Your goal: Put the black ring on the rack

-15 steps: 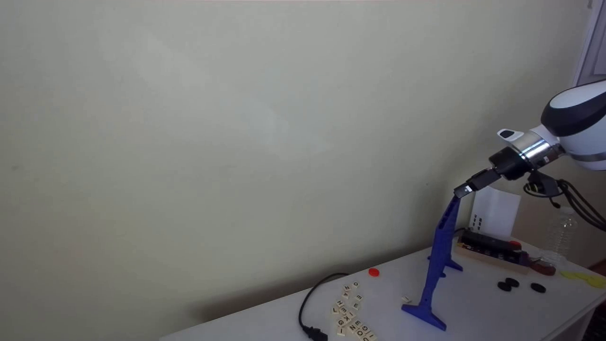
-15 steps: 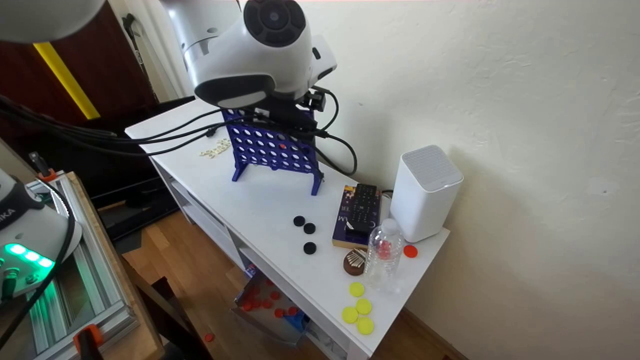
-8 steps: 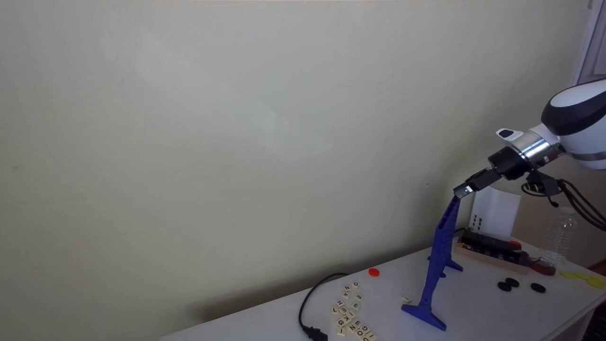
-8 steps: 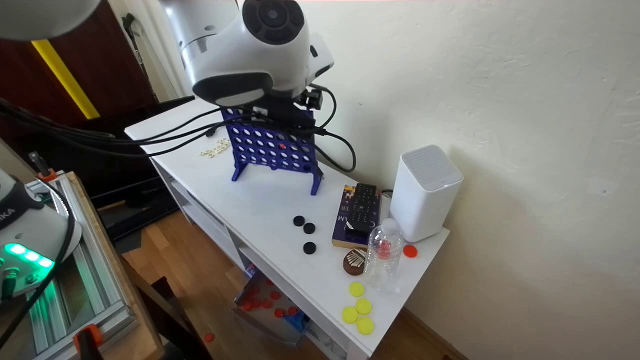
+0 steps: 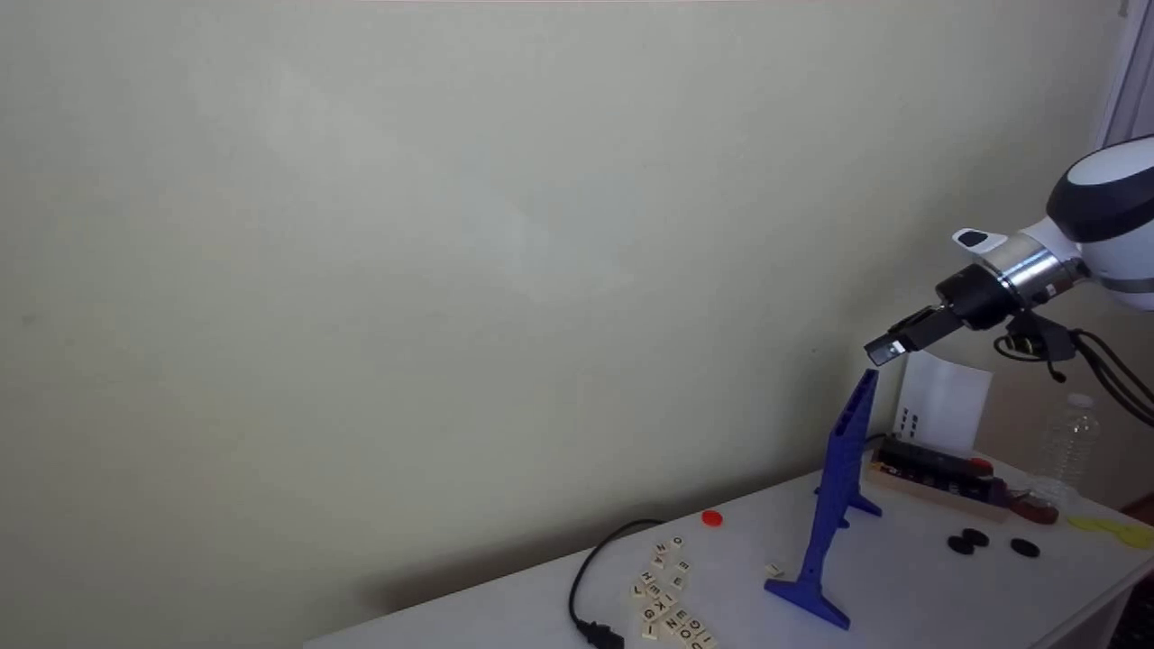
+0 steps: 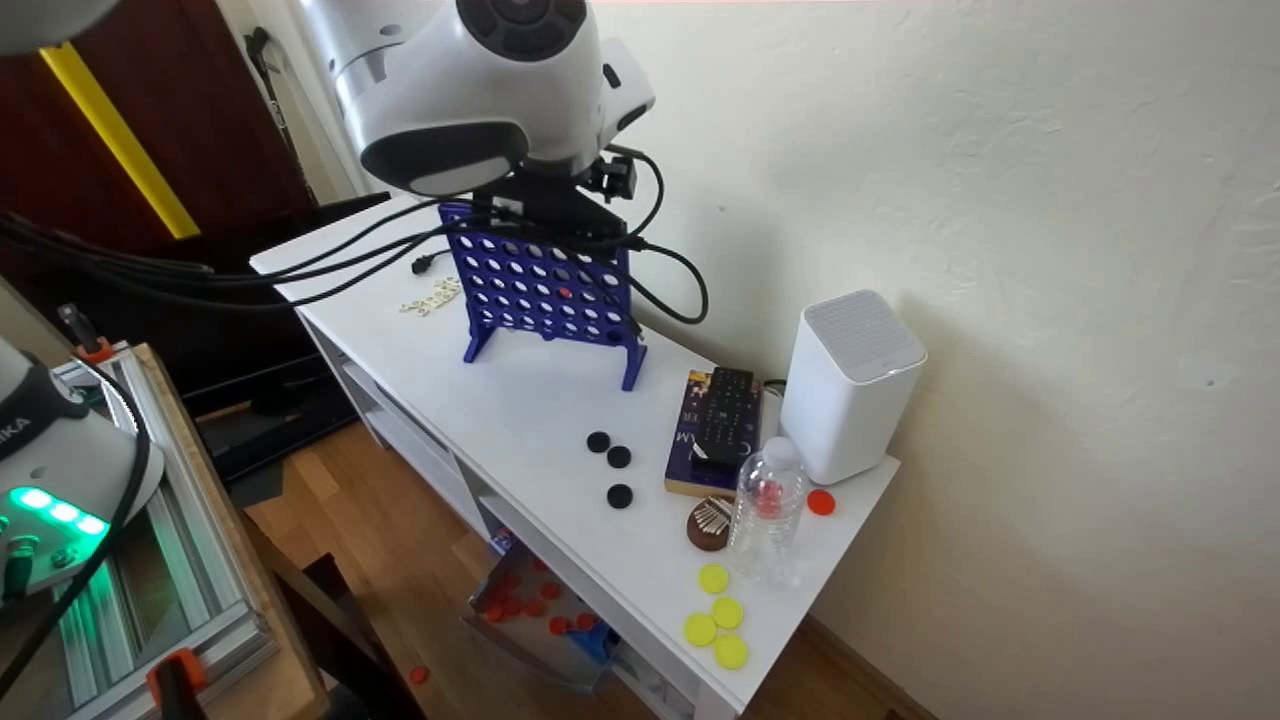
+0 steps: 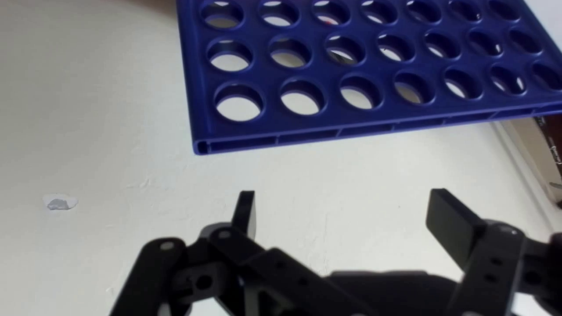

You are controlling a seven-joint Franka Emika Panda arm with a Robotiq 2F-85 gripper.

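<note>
Since the black ring (image 6: 619, 496) is most likely one of three thin discs (image 6: 619, 457) lying flat on the white table (image 6: 520, 420), a pinch set slightly high could slide over its edge, and one set low could press into the table. Two of the discs lie close together, so reaching for either might nudge its neighbour. All three look alike, round, plain and dark, with no hole that I can make out, so which is meant is unclear. Apart from them stands the blue rack (image 5: 841, 473); some of its holes look dark, so whether a disc sits inside cannot be told. Its top slots are narrow, and a disc brought in askew might catch on the rim and drop. Close to that rim the gripper (image 7: 344, 213) has its fingers (image 7: 454, 228) spread wide with nothing between them; dipping here could knock the rack over. Slack cables (image 6: 637, 243) could snag it too.
</note>
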